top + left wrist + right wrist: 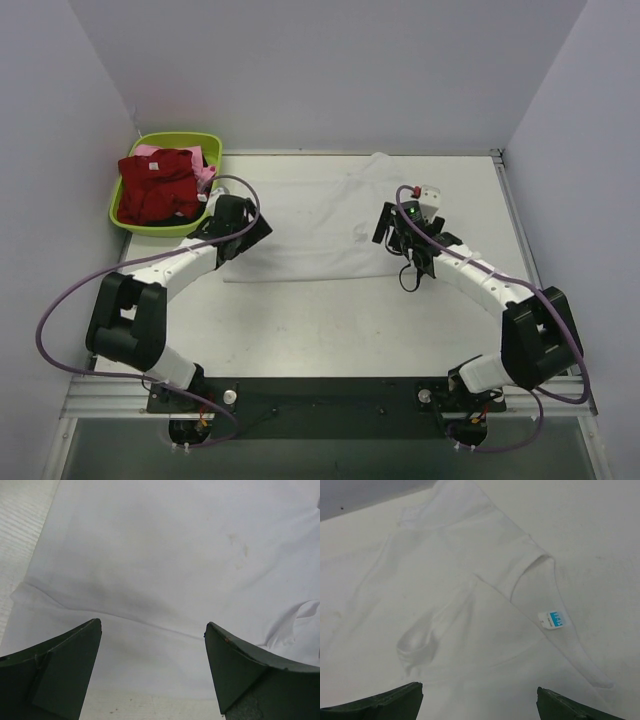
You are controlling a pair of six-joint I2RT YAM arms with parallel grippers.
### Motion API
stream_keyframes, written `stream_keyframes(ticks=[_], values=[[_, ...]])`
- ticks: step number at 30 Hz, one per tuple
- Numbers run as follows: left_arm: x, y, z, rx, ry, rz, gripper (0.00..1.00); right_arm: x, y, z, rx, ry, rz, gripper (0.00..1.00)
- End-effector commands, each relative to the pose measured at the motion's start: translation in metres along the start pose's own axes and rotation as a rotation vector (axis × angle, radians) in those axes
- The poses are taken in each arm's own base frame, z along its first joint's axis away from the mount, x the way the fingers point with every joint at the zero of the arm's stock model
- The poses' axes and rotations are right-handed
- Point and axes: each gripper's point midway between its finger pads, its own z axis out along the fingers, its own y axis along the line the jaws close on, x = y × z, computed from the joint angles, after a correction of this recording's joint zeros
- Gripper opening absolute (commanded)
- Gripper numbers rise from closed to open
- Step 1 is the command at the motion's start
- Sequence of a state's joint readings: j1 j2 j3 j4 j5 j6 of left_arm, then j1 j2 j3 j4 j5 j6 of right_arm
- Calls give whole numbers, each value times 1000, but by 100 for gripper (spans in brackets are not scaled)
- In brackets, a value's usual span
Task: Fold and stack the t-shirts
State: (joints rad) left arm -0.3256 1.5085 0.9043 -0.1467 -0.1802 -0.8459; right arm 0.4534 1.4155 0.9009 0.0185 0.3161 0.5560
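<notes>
A large white t-shirt [320, 222] lies spread across the middle of the table. My left gripper [243, 222] hovers open over its left edge; in the left wrist view the white cloth [165, 565] lies flat beyond the spread fingers [75, 665]. My right gripper [395, 225] is open above the shirt's right end, nothing between its fingers. Its wrist view shows the neck opening with a small blue label [553, 619] and a folded-over flap [485, 630]. A dark red t-shirt [158, 186] and a pink one [204, 173] lie bunched in the basin.
A lime-green plastic basin [125, 222] stands at the table's back left corner, close to my left arm. Grey walls enclose the table on three sides. A purple cable loops from each arm.
</notes>
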Motion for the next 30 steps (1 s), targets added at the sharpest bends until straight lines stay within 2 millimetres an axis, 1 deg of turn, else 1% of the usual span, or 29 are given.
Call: stream_keyframes(ticks=[1,2,5,8,9,10,11,12,13,14,15,16,20,23,26,29,30], values=[[-6,-9,13,-6,-6,23,94,12,-2,4,-2,4,26,100],[-8,-11,15,-1,-8,20,94,14,-2,5,-5,9,28,100],[-3,-11,22,-8,15,19,94,21,-2,9,1,27,18,100],[5,-14,20,8,38,16,94,29,-3,13,6,51,2,100],[12,-13,18,9,50,25,94,34,-3,16,8,69,-3,100],[14,-12,15,8,53,31,94,38,-4,18,10,77,-9,100],[18,-11,14,4,61,37,94,44,-5,22,23,97,-24,100],[20,-9,12,-3,70,45,94,46,-7,24,36,110,-35,100],[28,-3,9,-30,97,65,94,49,-9,26,47,129,-48,100],[31,1,8,-50,108,74,94,52,-8,30,60,149,-62,100],[32,5,6,-72,108,87,93,58,-9,29,62,179,-79,100],[37,9,2,-92,121,121,94,60,-7,30,56,193,-87,100],[38,20,-8,-152,102,195,93,73,-5,34,49,258,-122,100],[36,20,-14,-163,76,236,94,77,-5,34,47,273,-136,100],[37,21,-15,-177,73,277,93,80,-5,34,46,285,-147,100],[47,27,-9,-207,95,309,93,86,-6,36,55,299,-164,100],[52,32,-4,-224,108,324,94,87,-8,36,59,302,-165,100]])
